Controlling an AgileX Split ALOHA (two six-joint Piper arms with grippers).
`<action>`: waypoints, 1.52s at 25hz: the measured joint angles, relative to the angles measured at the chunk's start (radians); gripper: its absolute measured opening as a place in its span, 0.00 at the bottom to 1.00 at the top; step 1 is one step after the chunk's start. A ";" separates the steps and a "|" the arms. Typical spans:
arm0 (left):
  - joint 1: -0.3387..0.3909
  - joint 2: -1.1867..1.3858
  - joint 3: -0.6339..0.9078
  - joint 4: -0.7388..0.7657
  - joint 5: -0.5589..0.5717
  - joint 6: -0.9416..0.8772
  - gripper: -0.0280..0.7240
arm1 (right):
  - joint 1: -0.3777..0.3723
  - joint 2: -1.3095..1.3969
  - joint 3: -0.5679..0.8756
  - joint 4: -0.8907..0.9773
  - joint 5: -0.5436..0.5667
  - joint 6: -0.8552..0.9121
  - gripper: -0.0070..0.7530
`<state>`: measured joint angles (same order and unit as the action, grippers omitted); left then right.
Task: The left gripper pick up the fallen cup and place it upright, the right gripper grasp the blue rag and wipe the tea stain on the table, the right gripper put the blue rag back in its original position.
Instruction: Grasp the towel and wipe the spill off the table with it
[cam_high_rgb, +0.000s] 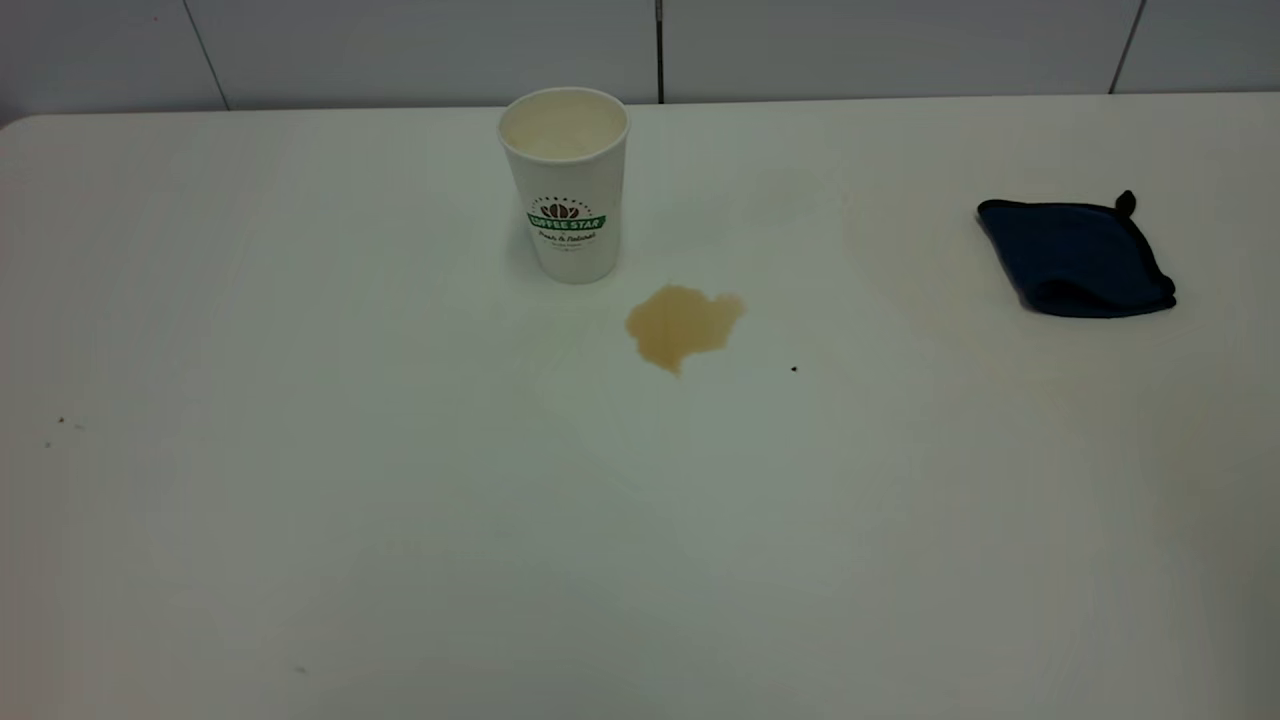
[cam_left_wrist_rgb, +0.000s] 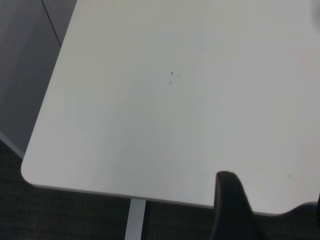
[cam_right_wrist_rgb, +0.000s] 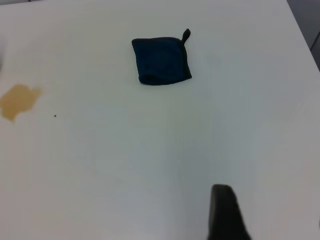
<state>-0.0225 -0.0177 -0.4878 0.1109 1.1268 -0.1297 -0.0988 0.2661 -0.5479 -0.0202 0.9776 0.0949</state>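
Note:
The white cup (cam_high_rgb: 566, 185) with the green logo band stands upright on the white table (cam_high_rgb: 400, 520), toward the far side. A light-brown tea stain (cam_high_rgb: 682, 325) lies just in front and to the right of it, also visible in the right wrist view as the tea stain (cam_right_wrist_rgb: 19, 100). The folded blue rag (cam_high_rgb: 1078, 257) lies flat at the far right, well apart from the stain. My right gripper (cam_right_wrist_rgb: 270, 210) hovers open over bare table, short of the blue rag (cam_right_wrist_rgb: 161, 60). My left gripper (cam_left_wrist_rgb: 272, 200) hangs open over the table's rounded corner (cam_left_wrist_rgb: 30, 172), holding nothing. Neither arm shows in the exterior view.
A tiny black speck (cam_high_rgb: 794, 369) sits right of the stain. A few small specks (cam_left_wrist_rgb: 171, 77) mark the table's left part. A grey tiled wall (cam_high_rgb: 400, 50) runs behind the far edge. Dark floor (cam_left_wrist_rgb: 60, 215) lies beyond the corner.

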 joint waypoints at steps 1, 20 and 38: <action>0.000 0.000 0.000 0.000 0.000 0.000 0.62 | 0.000 0.066 -0.021 0.000 -0.026 -0.012 0.78; 0.000 0.000 0.000 0.000 0.000 0.000 0.62 | 0.000 1.098 -0.328 0.138 -0.371 -0.292 0.95; 0.000 0.000 0.000 0.000 0.001 -0.002 0.62 | 0.051 1.808 -0.782 0.419 -0.348 -0.514 0.95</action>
<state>-0.0225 -0.0177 -0.4878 0.1109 1.1278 -0.1316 -0.0475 2.0745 -1.3299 0.3991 0.6301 -0.4190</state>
